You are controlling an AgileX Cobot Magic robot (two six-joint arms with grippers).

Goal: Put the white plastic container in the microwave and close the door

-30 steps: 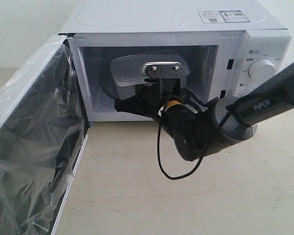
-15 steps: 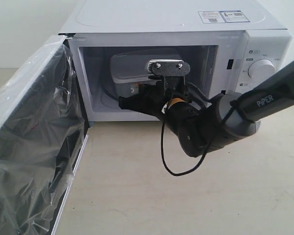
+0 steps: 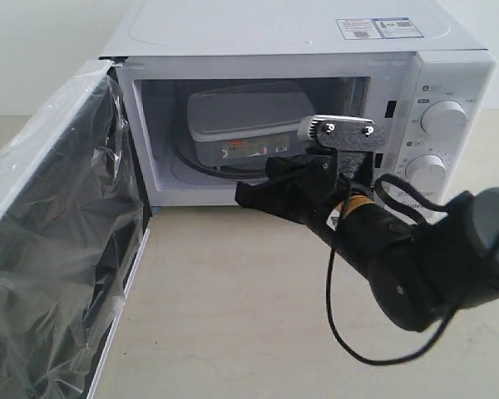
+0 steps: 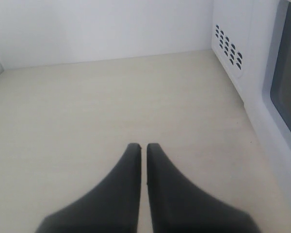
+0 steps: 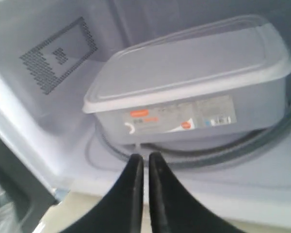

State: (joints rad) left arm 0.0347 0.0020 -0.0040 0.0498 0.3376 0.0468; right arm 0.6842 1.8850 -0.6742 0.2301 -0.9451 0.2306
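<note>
The white plastic container [image 3: 245,125] [image 5: 194,92] rests on the glass turntable [image 5: 262,141] inside the microwave [image 3: 283,50], its red-and-white label facing out. The door [image 3: 54,233] hangs wide open at the left, covered in crinkled film. My right gripper [image 3: 245,193] [image 5: 145,158] is shut and holds nothing; it hovers just outside the cavity's front sill, apart from the container. My left gripper [image 4: 143,145] is shut over bare tabletop beside the microwave's vented side wall [image 4: 228,46]; it does not show in the exterior view.
Two round knobs [image 3: 443,118] sit on the microwave's right panel, close behind my right arm [image 3: 432,258]. A loose black cable [image 3: 349,332] dangles from that arm over the beige table [image 3: 233,316]. The open door takes up the left front area.
My right gripper has pulled back out of the cavity toward the right front. The container now sits alone on the turntable.
</note>
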